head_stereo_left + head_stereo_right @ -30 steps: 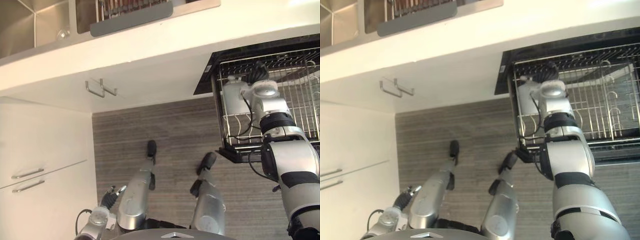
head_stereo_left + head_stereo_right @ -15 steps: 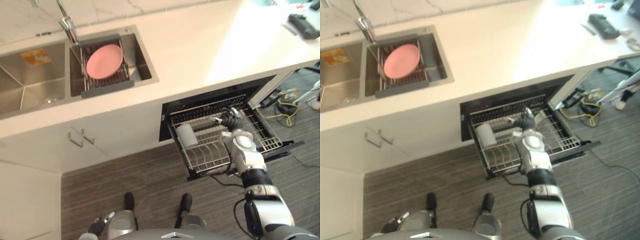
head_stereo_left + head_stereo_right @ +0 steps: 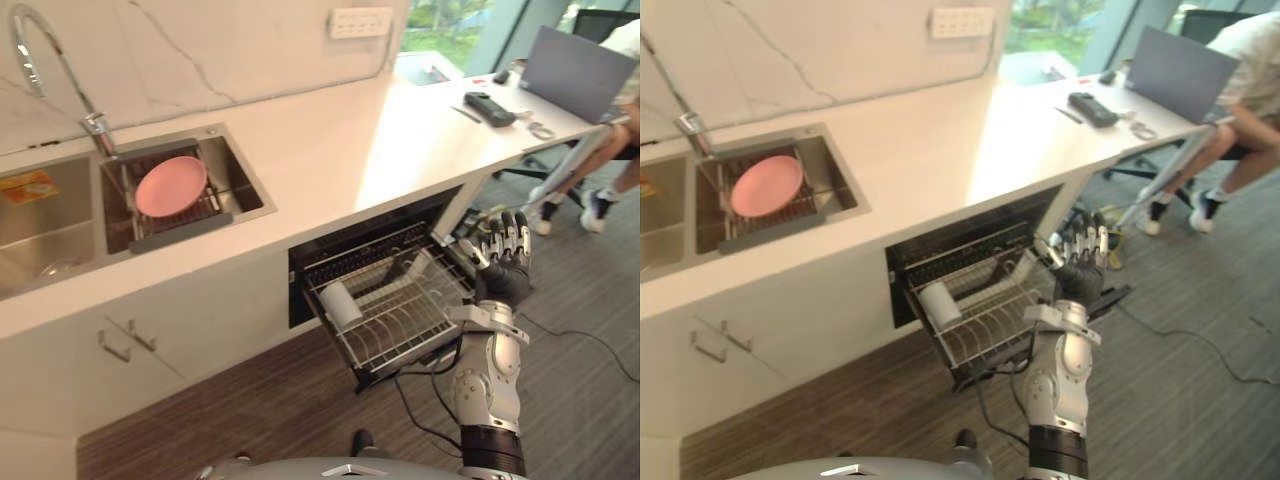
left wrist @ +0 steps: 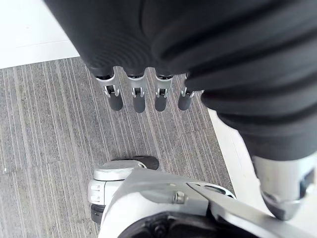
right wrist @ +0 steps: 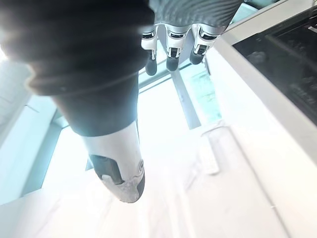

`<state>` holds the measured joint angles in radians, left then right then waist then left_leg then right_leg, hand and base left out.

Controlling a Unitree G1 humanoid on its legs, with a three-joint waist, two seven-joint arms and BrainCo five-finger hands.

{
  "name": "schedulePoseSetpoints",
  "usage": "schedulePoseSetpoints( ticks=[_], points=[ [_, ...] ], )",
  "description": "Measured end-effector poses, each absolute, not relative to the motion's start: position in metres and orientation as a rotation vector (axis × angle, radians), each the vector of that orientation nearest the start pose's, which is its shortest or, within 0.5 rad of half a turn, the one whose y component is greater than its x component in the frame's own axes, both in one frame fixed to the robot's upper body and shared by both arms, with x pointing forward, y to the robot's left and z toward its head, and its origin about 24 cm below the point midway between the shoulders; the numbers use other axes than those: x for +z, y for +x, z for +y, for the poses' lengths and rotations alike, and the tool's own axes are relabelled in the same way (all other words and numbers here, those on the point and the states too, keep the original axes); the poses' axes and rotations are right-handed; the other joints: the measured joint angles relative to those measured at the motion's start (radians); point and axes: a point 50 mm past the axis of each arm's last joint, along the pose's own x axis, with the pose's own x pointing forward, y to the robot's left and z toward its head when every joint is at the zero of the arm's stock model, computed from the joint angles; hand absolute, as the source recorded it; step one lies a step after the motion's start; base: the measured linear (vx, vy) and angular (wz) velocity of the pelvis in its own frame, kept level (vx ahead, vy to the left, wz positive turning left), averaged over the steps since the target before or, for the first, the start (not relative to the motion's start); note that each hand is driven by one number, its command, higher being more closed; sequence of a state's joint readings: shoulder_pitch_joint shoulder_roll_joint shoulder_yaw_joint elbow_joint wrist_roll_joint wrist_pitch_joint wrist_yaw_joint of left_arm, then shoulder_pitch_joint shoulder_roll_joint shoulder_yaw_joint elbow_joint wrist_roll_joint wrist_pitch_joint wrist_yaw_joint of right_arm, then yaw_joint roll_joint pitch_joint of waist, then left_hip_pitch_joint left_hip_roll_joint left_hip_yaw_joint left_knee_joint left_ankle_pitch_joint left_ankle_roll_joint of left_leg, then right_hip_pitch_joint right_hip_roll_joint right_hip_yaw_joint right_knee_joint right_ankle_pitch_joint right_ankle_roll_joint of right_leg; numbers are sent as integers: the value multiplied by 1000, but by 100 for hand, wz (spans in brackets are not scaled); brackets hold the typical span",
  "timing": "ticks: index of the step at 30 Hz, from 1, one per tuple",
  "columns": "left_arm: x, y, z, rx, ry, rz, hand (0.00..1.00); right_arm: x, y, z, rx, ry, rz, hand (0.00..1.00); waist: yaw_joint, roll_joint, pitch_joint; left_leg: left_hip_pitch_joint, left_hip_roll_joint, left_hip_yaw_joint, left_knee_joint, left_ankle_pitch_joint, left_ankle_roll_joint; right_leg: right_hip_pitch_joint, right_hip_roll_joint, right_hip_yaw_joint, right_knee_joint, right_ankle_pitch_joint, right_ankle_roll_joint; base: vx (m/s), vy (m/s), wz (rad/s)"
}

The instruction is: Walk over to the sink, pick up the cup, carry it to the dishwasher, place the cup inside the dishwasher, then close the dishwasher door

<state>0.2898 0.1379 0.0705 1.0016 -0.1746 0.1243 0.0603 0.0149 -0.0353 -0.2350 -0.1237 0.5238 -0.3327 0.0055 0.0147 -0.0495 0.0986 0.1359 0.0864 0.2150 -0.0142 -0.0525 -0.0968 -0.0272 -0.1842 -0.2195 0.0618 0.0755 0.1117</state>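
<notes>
Cup point(image 3: 340, 300) lies on its side in wire rack point(image 3: 405, 325), lower centre of frame, at the rack end nearest frame left; nothing is holding it. It reads as a plain pale cylinder w/ a smooth wall. I'd guess it's light, stiff, a bit slippery, and could roll or chip on the wires. If it needs re-seating I'd wrap fingers round the barrel mid-length, not the rim.

R hand point(image 3: 503, 268) is raised at centre right, beside the rack's other end, fingers straight & spread, empty. L hand point(image 4: 137, 99) hangs over the floor, fingers straight, empty.

Rack is thin metal grid w/ upright tines, drawn out of dishwasher point(image 3: 335, 250), a dark cavity under glossy white counter point(image 3: 330, 140). Door point(image 3: 1120, 296) shows as a dark flat edge just past R hand. Prob. stiff, so best pushed flat-palmed at the outer edge once the rack is in. Pink plate point(image 3: 170, 187) sits in steel sink point(image 3: 245, 180), upper left.
</notes>
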Motion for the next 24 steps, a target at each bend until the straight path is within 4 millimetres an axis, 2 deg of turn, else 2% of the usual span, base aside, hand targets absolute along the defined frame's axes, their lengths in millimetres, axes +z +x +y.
schedulePoseSetpoints(
  ticks=[4,9,15,17,19,21,24],
  points=[
    [-169,3,217,388,-89,1400,0,104,233,-210,-159,408,-534,0,-3,-2,-4,-17,4,-26,25,-13,0,27,7,-19,-44,12,0,16,-17,8],
    [-170,2,214,404,-95,1402,0,102,237,-197,-101,419,-507,0,24,2,-9,-53,2,-81,47,-7,3,55,7,-71,-101,36,16,77,-15,32],
    [-170,3,212,430,-123,1384,0,101,238,-192,-81,426,-488,0,28,17,-3,-67,2,-105,55,-9,5,67,8,-94,-114,35,16,2,-10,13],
    [-170,3,210,430,-127,1384,0,101,238,-193,-81,426,-488,0,28,27,3,-75,4,-104,82,-23,7,68,8,-93,-104,26,16,-42,1,5],
    [-171,4,207,429,-137,1385,0,100,238,-192,-76,423,-484,0,26,55,29,-109,21,-104,192,-82,10,65,3,-87,-34,-18,12,-83,30,0],
    [-172,1,204,430,-142,1398,0,100,238,-193,-74,418,-478,0,22,65,35,-123,32,-99,241,-108,14,60,-1,-87,5,-39,14,-77,47,5],
    [-172,-4,203,485,-194,1429,0,101,238,-196,-73,396,-480,0,4,67,44,-125,33,-76,240,-98,13,68,-23,-88,10,-55,23,-44,39,21]
  ],
)
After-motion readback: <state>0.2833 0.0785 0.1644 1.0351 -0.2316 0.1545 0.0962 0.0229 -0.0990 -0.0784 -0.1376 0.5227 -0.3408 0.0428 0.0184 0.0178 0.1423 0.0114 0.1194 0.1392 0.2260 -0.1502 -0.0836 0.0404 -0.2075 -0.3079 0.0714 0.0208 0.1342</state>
